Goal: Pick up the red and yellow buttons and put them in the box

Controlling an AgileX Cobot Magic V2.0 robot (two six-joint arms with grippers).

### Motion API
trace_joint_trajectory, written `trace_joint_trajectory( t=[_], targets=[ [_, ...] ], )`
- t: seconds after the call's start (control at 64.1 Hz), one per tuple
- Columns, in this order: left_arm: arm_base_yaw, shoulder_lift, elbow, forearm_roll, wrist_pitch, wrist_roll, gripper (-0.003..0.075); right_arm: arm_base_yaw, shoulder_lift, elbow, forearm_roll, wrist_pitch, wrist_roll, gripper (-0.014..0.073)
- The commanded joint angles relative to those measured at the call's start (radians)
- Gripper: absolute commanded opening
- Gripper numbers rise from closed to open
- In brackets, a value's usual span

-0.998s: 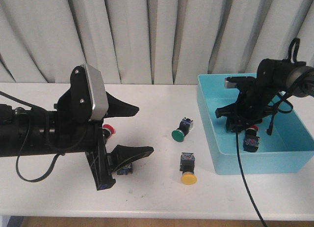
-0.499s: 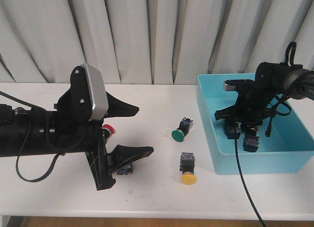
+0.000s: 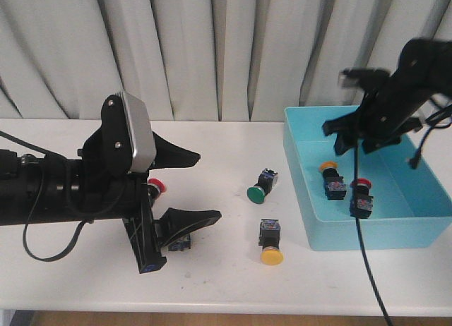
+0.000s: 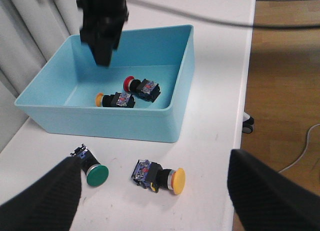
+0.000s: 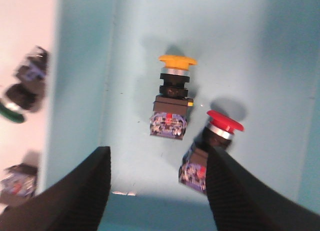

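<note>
Buttons, two, lie in the box (image 3: 311, 227) beneath the spread, empty right gripper (image 5: 156, 188); others remain outside.

You have two buttons lying on their sides in the box (image 3: 304, 192), under the raised right gripper (image 3: 359, 139): a yellow-capped one (image 3: 331, 179) and a red-capped one (image 3: 361, 197), near each other but apart. Outside the box, a second yellow button (image 3: 270, 243) lies on its side, well off from that gripper. Another red button (image 3: 157, 185) sits just behind the left gripper (image 3: 201, 186), mostly hidden.
</note>
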Motion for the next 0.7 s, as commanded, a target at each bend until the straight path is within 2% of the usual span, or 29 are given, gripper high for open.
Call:
trace_joint_trajectory(
  t=[0.0,0.234,0.405,0.561,0.686],
  targets=[
    [-0.004,-0.022,-0.027,-0.054,0.008,-0.009,0.0575,-0.006,-0.198,0.061,0.002,-0.036,0.006,0.0426],
    [-0.004,-0.022,-0.027,-0.054,0.008,-0.009,0.0575,-0.006,-0.608,0.454,-0.002,-0.201,-0.003,0.0426],
    [-0.004,-0.022,-0.027,-0.054,0.008,-0.009,0.0575,-0.006,-0.92,0.712,-0.003,-0.263,-0.012,0.0426],
    [-0.004,-0.022,-0.027,-0.054,0.02,-0.009,0.0575,-0.006,-1.194,0.901,-0.003,-0.325,-0.011,0.0419],
    [-0.004,-0.022,-0.027,-0.054,0.02,-0.009,0.0575,-0.006,-1.359,0.988,-0.005,-0.295,0.016,0.04]
  ],
)
